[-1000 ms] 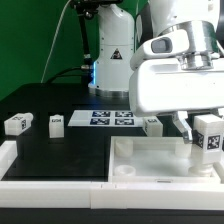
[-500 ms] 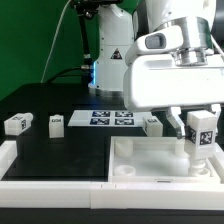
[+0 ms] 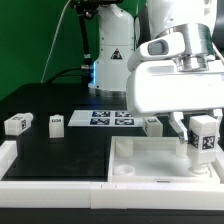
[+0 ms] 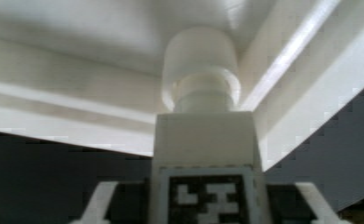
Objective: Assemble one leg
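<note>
The end effector point(image 3: 203, 136) is clamped on the leg point(image 3: 206, 144), its 2 fingers point(image 4: 104, 206) pressing the leg's sides just by the tag. The leg stands upright, its lower end down inside the tray point(image 3: 150, 178) close to the corner on the exterior view's right. Whether it touches the tray floor cannot be told. In the wrist view the leg point(image 4: 205, 120) runs away from the camera. Its square white block carries the black-and-white tag nearest the lens, and a narrower rounded stub beyond points at the place where 2 walls of the tray point(image 4: 72, 95) meet. The leg is white, chunky and far smaller than the tray, which is white, square and low-walled and lies on the black table point(image 3: 60, 150). The arm point(image 3: 175, 85) comes down from above, its bulky white wrist housing directly over the tray. Behind the tray lies the marker board point(image 3: 112, 118), with the rear loose leg point(image 3: 152, 124) just beside it. Toward the exterior view's left the inner loose leg point(image 3: 56, 123) and the outer loose leg point(image 3: 17, 124) sit on the table, well apart from the tray.
</note>
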Available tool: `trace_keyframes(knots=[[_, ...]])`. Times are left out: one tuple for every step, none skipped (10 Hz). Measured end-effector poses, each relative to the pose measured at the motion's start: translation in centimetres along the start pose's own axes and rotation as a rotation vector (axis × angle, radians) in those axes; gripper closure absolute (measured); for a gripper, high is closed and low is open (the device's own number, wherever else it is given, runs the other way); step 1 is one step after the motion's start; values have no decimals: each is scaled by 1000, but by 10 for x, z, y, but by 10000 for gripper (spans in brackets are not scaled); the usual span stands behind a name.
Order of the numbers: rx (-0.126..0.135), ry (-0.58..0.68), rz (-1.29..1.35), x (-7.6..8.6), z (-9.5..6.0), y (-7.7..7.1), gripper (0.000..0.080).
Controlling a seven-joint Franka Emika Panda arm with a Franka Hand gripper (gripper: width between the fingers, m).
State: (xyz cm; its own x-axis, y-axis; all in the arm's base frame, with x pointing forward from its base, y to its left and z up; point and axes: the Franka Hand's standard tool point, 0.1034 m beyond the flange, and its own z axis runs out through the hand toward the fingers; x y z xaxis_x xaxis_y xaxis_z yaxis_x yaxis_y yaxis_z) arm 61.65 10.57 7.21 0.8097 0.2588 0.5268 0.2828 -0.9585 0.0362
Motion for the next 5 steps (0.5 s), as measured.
trace_keyframes(knots=[[1,-6,1,-3,3,0,512],[0,-4,2,-5,5,1,512],[-2,4,3,-5,6,1,512],[-4,14,3,-4,7,1,512],[-6,23,7,-3,7,3,512]])
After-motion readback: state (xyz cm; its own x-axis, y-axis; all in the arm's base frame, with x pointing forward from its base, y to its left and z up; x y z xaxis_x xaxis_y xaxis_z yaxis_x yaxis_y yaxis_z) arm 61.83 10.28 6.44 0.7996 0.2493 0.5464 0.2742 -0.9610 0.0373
